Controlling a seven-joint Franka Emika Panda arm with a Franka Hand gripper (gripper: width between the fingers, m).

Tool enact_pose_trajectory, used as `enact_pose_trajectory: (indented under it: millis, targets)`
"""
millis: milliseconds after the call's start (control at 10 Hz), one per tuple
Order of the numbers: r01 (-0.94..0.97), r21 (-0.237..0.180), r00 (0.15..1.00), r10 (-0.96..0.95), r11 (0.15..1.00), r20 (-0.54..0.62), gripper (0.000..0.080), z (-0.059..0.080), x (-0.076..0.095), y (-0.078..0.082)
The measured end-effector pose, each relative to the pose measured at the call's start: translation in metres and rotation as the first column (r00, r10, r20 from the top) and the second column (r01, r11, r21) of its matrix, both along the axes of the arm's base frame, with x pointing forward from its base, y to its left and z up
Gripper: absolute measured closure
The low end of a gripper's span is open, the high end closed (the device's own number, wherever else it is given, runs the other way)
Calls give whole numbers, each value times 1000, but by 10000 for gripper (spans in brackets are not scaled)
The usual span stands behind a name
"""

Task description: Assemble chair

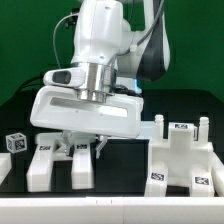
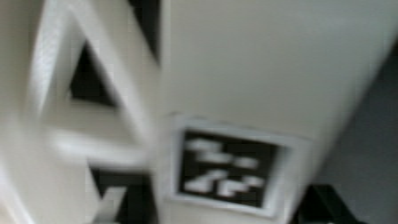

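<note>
— White plastic, exterior view first: location of the chair parts (image 1: 186, 160)?
— Spread over the black table (image 1: 120, 176), green backdrop (image 1: 20, 50) behind. Biggest one, slotted, at the exterior view's right, near the front edge, tags on its face. Thin bar (image 1: 182, 126) in front of it, along the near edge, no tags showing. One part with two legs joined by a crossbar at the exterior view's left. Tagged cube (image 1: 14, 142) further left, apart from it.
— Gripper?
— Gripper (image 1: 85, 147) down low, fingers on either side of the right leg of the two-legged part. Wide white hand body tilted, both fingers showing below it. Fingers apart, not yet clamped on a part.
— Wrist view?
— Blurred, very close in. Upright white panel (image 2: 267, 70) filling most of the frame, black-and-white tag (image 2: 231, 165) on its face. Slanted white strut (image 2: 98, 70) beside the panel, dark gaps in between. Blurred fingers at the bottom edge, apart, on either side of the panel. That panel belongs to the two-legged part, its right leg.
</note>
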State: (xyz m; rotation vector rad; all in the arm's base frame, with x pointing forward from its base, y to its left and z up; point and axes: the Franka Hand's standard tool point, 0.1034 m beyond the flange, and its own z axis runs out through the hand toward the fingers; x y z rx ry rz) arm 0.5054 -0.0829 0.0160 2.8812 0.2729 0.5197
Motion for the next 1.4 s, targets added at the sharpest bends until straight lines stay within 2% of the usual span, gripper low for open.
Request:
enact_pose_trajectory:
  millis: [100, 500, 600, 700, 800, 1000, 1100, 1200, 1400]
  targets:
    - [0, 0, 1000, 0, 1000, 3, 501, 1, 1, 0]
    - [0, 0, 1000, 0, 1000, 3, 501, 1, 1, 0]
    - [13, 7, 1000, -13, 1000, -3, 501, 1, 0, 1]
    - [64, 33, 998, -64, 997, -24, 503, 5, -1, 7]
    - [113, 52, 993, -111, 992, -31, 503, 13, 0, 15]
    - [210, 110, 972, -196, 971, -128, 503, 22, -1, 34]
    - [258, 125, 953, -231, 958, -196, 506, 25, -1, 37]
    - [253, 114, 956, -229, 961, -185, 506, 25, 1, 33]
    - [312, 136, 899, -246, 940, -363, 506, 19, -7, 47]
